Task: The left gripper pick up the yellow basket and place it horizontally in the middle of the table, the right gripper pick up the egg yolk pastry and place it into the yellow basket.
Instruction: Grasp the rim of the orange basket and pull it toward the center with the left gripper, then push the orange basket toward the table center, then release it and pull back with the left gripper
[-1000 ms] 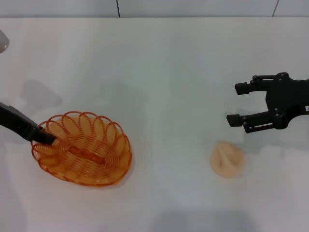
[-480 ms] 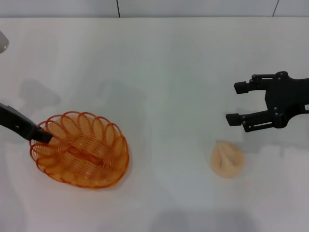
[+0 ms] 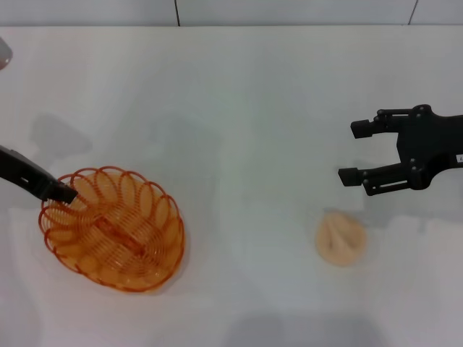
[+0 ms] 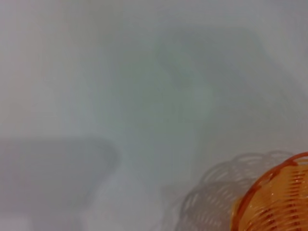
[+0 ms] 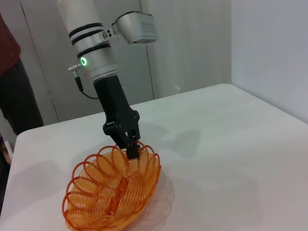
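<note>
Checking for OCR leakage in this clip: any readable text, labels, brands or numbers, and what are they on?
No readable text in any view.
The right gripper arm has a small white label at the frame edge: too small to read.
The yellow basket, egg yolk pastry, table and left gripper show no markings.

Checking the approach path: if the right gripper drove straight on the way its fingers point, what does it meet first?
Likely the table top: the right gripper, fingers open, points toward the robot's left over bare table. The egg yolk pastry lies off that line, nearer the robot.
</note>
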You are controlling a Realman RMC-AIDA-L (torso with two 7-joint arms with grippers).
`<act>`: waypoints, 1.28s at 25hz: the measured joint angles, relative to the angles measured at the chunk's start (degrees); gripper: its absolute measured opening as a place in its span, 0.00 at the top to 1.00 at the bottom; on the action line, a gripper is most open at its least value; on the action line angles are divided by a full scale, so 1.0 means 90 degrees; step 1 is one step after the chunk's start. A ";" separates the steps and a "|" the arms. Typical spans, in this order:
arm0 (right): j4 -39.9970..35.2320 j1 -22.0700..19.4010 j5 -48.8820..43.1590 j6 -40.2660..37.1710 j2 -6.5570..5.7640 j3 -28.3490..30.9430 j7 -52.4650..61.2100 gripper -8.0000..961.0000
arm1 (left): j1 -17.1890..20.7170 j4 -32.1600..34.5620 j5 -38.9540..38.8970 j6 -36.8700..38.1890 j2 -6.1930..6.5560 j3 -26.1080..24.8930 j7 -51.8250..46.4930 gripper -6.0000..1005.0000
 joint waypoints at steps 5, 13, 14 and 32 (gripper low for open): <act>0.0000 0.0003 0.0000 0.0023 0.0000 0.0000 0.0000 0.12 | -0.0047 0.0019 -0.0088 -0.0028 -0.0012 -0.0016 -0.0117 0.90; 0.0000 0.0012 0.0000 0.0095 0.0004 0.0000 -0.0002 0.12 | -0.0111 0.0072 -0.0800 -0.0024 -0.0023 -0.0023 -0.0231 0.90; 0.0002 0.0013 0.0000 0.0121 0.0005 0.0000 -0.0002 0.12 | -0.0112 0.0082 -0.0928 -0.0059 -0.0024 -0.0029 -0.0272 0.91; 0.0066 0.0043 0.0089 0.0158 0.0005 0.0388 0.0033 0.12 | -0.0026 -0.0100 -0.1892 -0.0861 -0.0242 -0.0116 -0.2147 0.92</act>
